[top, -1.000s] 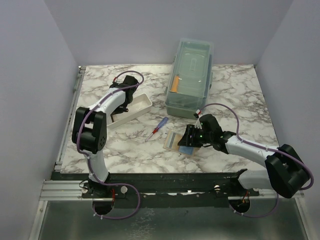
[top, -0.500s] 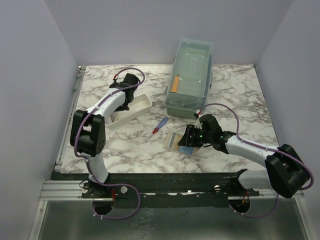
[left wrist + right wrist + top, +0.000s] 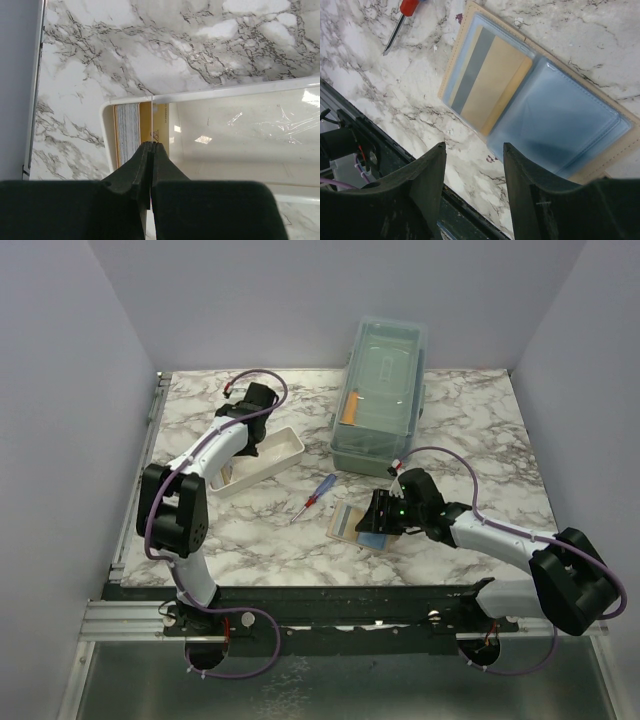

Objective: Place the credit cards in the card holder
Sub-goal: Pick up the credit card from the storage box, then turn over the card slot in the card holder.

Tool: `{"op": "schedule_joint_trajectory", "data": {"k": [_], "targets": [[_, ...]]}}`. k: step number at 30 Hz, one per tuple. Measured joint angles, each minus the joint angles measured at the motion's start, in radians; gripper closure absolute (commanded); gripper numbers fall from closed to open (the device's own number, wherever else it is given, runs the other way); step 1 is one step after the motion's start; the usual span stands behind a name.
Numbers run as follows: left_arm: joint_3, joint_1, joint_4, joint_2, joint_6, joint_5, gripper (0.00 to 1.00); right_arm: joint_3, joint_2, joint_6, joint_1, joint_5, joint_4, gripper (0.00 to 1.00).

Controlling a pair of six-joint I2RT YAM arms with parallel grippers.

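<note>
My left gripper (image 3: 151,145) hangs over the left end of the white tray (image 3: 106,135) and is shut on a credit card (image 3: 151,112), seen edge-on as a thin upright line. More credit cards lie in that end of the tray, an orange-yellow one (image 3: 161,125) and a grey striped one (image 3: 128,132). The card holder (image 3: 615,125) lies open on the table, blue lining up, with a tan card (image 3: 490,82) in its left pocket. My right gripper (image 3: 474,147) stands open just above the holder's near edge, empty. In the top view the holder (image 3: 352,520) sits left of the right gripper (image 3: 385,512).
A red-and-blue-handled screwdriver (image 3: 315,495) lies between the tray (image 3: 290,448) and the holder. A large translucent lidded box (image 3: 382,390) stands at the back, with an orange stick (image 3: 350,408) inside. Walls enclose the table on the left, right and far sides.
The left gripper has closed fully and its wrist has shifted slightly toward the far side over the tray. The right arm has not moved.
</note>
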Motion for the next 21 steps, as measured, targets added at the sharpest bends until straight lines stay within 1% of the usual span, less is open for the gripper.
{"op": "schedule_joint_trajectory", "data": {"k": [6, 13, 16, 21], "targets": [[0.006, 0.000, 0.010, -0.043, -0.005, 0.005, 1.00, 0.000, 0.000, 0.000, 0.000, -0.003, 0.000, 0.48], [0.054, 0.000, 0.017, -0.052, -0.014, 0.059, 1.00, 0.000, 0.000, 0.000, 0.000, -0.003, -0.001, 0.47], [0.074, 0.000, 0.016, -0.079, -0.021, 0.114, 1.00, 0.001, 0.000, -0.001, 0.000, -0.003, -0.004, 0.47], [0.122, 0.000, 0.020, -0.149, -0.037, 0.270, 1.00, 0.039, 0.000, -0.005, 0.000, -0.003, -0.037, 0.46]]}}
